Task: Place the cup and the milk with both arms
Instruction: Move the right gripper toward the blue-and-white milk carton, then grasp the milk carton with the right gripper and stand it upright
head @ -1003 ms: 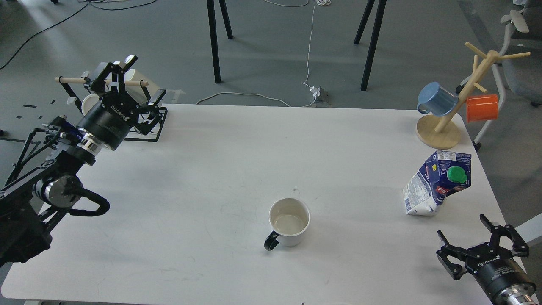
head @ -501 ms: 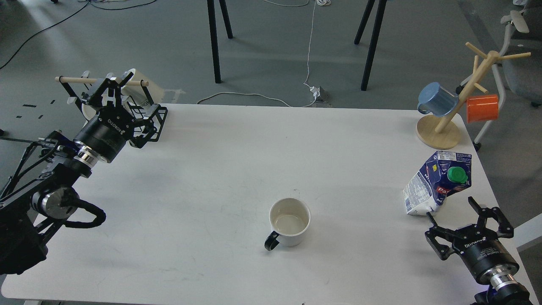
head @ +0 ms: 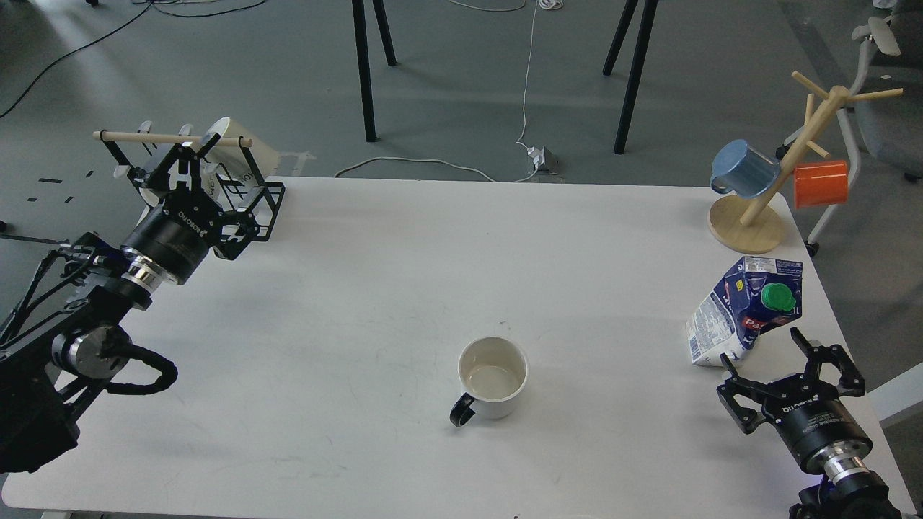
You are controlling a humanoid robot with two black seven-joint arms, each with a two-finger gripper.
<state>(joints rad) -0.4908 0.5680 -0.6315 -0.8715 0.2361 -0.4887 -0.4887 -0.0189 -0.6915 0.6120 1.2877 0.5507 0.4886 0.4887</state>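
Observation:
A white cup with a black handle stands upright on the white table, handle toward the front left. A blue and white milk carton with a green cap stands upright near the table's right edge. My right gripper is open and empty, just in front of the carton and not touching it. My left gripper is open and empty at the far left, over the black rack, far from the cup.
A black wire rack with a wooden bar and white cups stands at the back left corner. A wooden mug tree with a blue mug and an orange mug stands at the back right.
My right gripper has moved up and left toward the milk carton. My left gripper has drawn back down and left near the rack. Cup and carton have not moved.

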